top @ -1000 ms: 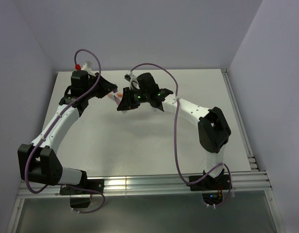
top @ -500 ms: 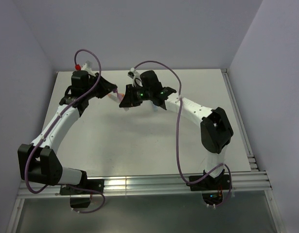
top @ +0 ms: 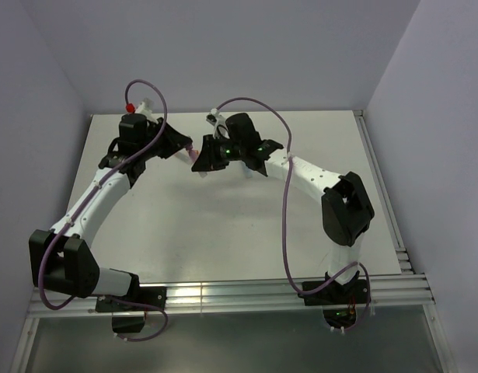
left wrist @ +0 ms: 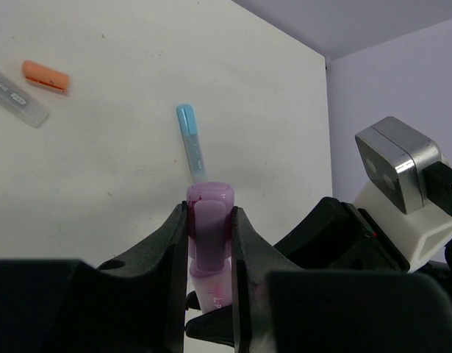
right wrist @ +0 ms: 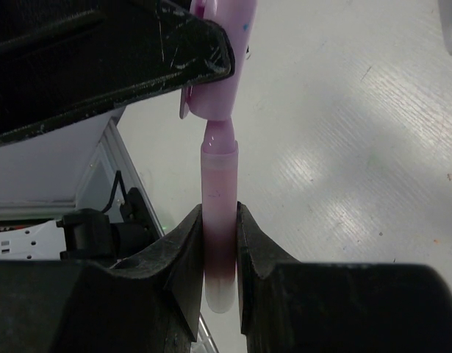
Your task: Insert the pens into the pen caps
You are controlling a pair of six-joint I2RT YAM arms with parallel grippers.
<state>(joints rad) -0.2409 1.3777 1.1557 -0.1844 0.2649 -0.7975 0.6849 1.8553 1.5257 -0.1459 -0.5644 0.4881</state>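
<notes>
White tabletop (top: pixel 223 225), lavender walls (top: pixel 223 47); orange cap (left wrist: pixel 45 76), blue pen (left wrist: pixel 190 143) lying loose.

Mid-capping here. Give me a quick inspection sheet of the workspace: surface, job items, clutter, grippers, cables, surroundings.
Surface: white table, faint scuffs.
Job's things: pink pen has its tip at the mouth of the pink cap, not seated; blue pen, orange cap and clear pen lie apart on the table.
Clutter: nothing seen.
Grippers: left gripper shut on the pink cap; right gripper shut on the pink pen.
Cables: purple cables loop along both arms.
Surroundings: lilac walls; metal rails at the near edge.
</notes>
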